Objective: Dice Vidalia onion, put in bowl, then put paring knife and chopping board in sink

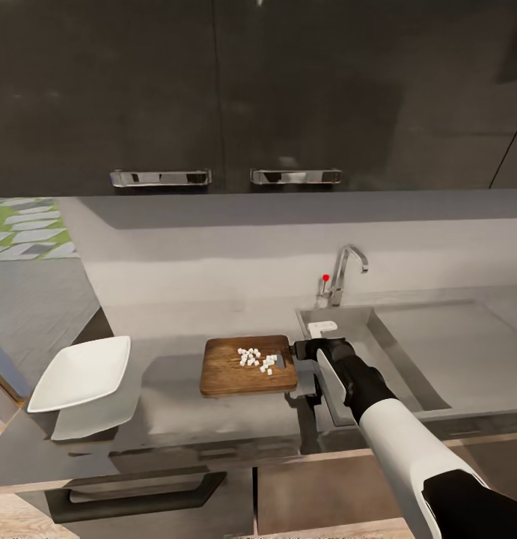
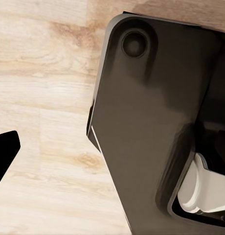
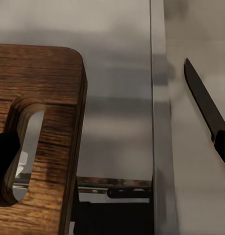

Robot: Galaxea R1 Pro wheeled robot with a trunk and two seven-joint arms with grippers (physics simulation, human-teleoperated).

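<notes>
The chopping board [image 1: 247, 364] lies on the countertop [image 1: 176, 404] just left of the sink [image 1: 408, 352], with the diced onion [image 1: 258, 360] piled as small white cubes on its right half. My right gripper [image 1: 301, 350] sits at the board's handle end, open. In the right wrist view one finger [image 3: 6, 154] overlaps the handle slot of the chopping board [image 3: 49, 112]. The paring knife [image 3: 203, 100] lies past the steel rim inside the sink, its handle hidden. The white bowl [image 1: 82, 372] stands at the counter's left end. My left gripper [image 2: 112, 152] hangs open over wooden floor.
A chrome tap [image 1: 348, 271] with a red knob [image 1: 326, 278] rises behind the sink. A small white part of my right gripper's wrist shows above the basin's left corner. Dark wall cabinets [image 1: 213, 90] hang above. The robot's dark base [image 2: 156, 122] is close under the left gripper.
</notes>
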